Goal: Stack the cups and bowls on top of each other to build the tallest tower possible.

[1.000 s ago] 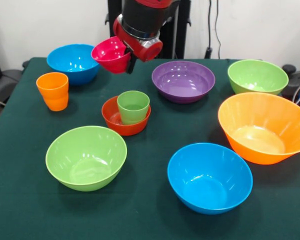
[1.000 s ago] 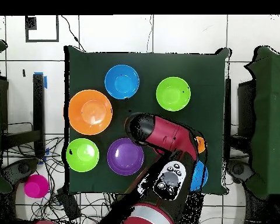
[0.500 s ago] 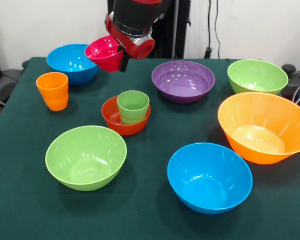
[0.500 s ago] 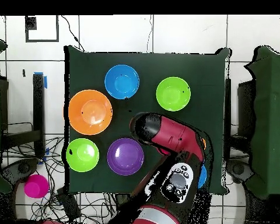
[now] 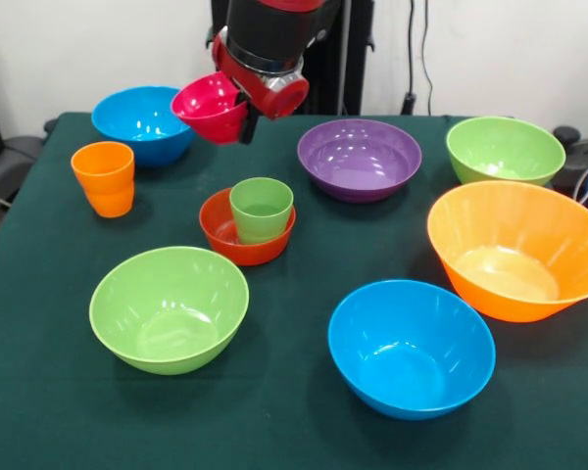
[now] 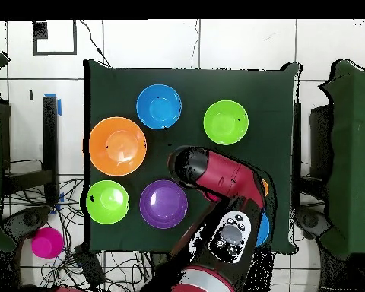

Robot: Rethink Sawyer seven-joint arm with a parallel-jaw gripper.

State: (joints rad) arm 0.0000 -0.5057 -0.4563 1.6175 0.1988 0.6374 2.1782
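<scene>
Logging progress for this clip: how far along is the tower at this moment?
Barely begun. Done: the light green cup sits in the small red-orange bowl. In hand: the gripper holds the pink bowl in the air. Left: the orange cup and the other bowls stand singly on the table.

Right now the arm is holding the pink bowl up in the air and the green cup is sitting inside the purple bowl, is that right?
Not quite. The green cup sits inside the small red-orange bowl, not the purple bowl, which is empty; the front view shows it. The rest holds: the gripper holds the pink bowl in the air.
</scene>
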